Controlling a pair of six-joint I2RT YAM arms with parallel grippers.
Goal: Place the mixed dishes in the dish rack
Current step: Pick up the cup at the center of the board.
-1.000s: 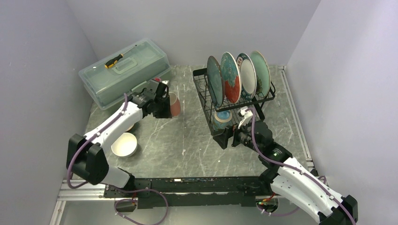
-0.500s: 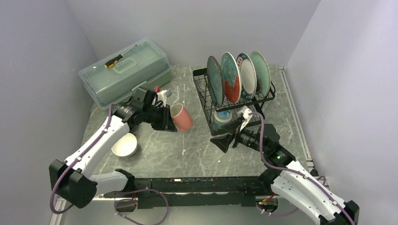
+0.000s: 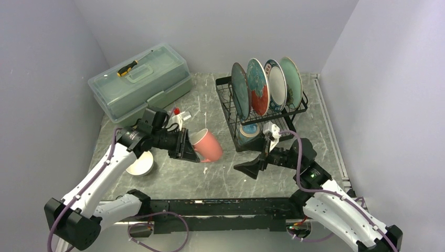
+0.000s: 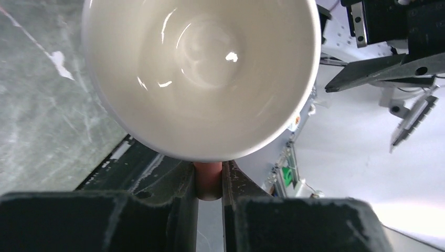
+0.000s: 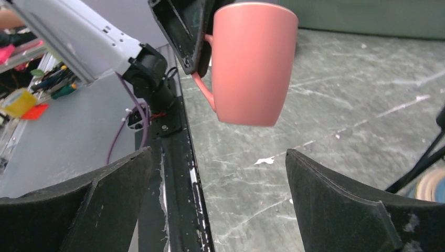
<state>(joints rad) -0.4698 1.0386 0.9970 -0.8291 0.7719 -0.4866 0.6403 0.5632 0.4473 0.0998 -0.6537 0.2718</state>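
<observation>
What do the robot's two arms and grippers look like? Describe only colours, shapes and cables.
The left arm and right arm have white shells and black cylindrical joints. A purple cable runs along each. The left gripper and right gripper have black, flat, wedge-shaped fingers.

Pink mug (image 3: 209, 148), white inside — plates (image 3: 258, 86) teal, red-patterned, white, perhaps pale green.

The top camera looks steeply down from behind; the wrist cameras face each other, close in, apparently sharing the pink mug (image 5: 253, 63).
</observation>
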